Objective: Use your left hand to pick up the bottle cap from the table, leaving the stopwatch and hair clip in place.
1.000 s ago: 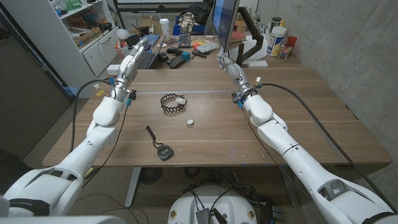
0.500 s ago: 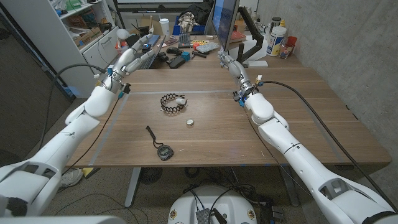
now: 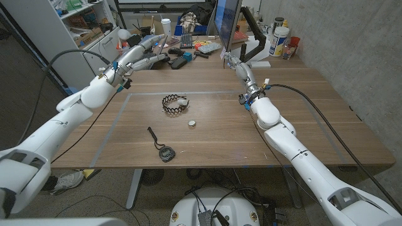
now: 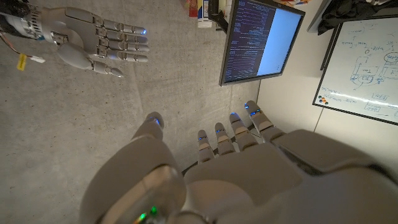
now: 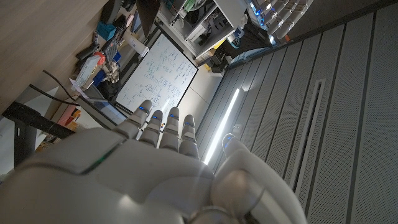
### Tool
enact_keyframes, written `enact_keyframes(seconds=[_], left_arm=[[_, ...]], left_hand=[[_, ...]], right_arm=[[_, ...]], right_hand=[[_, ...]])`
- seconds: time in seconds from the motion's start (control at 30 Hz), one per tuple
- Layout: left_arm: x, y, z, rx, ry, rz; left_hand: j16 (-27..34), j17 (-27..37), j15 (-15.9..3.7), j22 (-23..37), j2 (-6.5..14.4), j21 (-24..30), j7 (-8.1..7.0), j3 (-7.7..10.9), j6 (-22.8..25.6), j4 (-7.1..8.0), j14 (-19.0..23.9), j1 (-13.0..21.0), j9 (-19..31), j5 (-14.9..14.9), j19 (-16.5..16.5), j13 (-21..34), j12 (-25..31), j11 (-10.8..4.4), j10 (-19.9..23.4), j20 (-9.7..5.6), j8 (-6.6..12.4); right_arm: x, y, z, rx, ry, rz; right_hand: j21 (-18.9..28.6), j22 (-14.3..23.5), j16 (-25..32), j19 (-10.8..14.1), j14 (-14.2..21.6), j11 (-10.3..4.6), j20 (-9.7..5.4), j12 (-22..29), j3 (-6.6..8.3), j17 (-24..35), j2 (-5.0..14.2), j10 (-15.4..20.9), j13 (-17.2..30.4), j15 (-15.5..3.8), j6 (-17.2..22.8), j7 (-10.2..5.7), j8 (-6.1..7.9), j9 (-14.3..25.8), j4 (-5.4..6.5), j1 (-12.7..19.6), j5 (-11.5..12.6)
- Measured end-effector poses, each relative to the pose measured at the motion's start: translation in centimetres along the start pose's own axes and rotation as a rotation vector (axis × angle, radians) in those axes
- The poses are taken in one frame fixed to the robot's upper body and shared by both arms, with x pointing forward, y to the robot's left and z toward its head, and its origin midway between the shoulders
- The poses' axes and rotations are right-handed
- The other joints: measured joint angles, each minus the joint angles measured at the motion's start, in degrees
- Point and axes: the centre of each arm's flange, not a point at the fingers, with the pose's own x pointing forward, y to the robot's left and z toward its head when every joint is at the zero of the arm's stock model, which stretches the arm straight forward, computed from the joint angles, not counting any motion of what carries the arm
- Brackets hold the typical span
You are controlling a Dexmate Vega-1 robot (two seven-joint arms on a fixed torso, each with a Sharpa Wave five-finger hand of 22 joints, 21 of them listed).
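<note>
Cap (image 3: 192, 123): mid-frame on the desk (image 3: 301, 119), untouched, between clip (image 3: 174, 103) and stopwatch (image 3: 165, 152). Your left hand (image 3: 146, 51): upper left, fingers apart, empty, well off the cap. Reach, grasp and lift all remain.

Surface (image 3: 220, 135): brown wood grain, smooth, with a dull sheen. Left hand (image 4: 205, 180) and right hand (image 5: 155, 174): smooth, silver-grey, metallic-looking shells. Hair clip (image 3: 174, 103): black, toothed, plastic-looking. Stopwatch (image 3: 166, 152): dark casing with black cord. Cap (image 3: 192, 123): small, pale.
</note>
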Motion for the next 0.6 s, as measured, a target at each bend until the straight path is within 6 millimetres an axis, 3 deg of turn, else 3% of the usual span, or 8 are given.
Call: enact_keyframes(seconds=[0.6], left_arm=[[1.9,0.2,0.6,0.006,-0.096,-0.164]], left_hand=[[0.92,0.27,-0.5,0.27,-3.0,0.26,0.22,-1.73,0.23,-0.77,3.0,-0.33,-0.01,0.0,2.57,0.28,0.28,-0.22,1.51,-0.52,0.45]], right_arm=[[-0.5,-0.7,0.5,-0.025,-0.011,-0.024]], right_hand=[[0.0,0.0,0.0,-0.22,0.0,0.0,-0.22,0.0,-0.24,-0.01,0.0,0.0,-0.01,0.0,0.2,-0.21,0.0,0.0,-0.23,0.0,0.0]])
